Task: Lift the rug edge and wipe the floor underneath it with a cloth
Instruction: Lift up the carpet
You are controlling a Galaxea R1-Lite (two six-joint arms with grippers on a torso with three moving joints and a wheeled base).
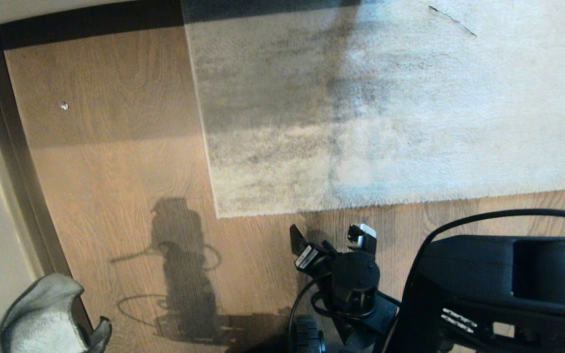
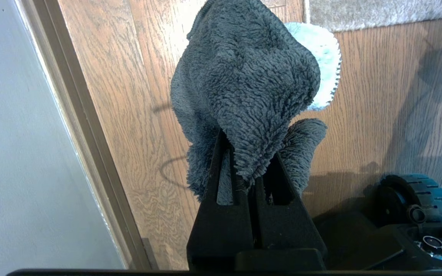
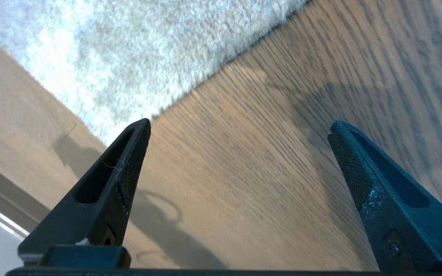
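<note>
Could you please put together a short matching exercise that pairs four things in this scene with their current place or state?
Things:
1. cloth
2. right gripper
3. rug edge
4. skirting strip

States:
A. open and empty above bare floor
B. lying flat on the floor
C. clamped in the shut left gripper
D. running along the base of the wall

Pairs: 1-C, 2-A, 3-B, 4-D
</note>
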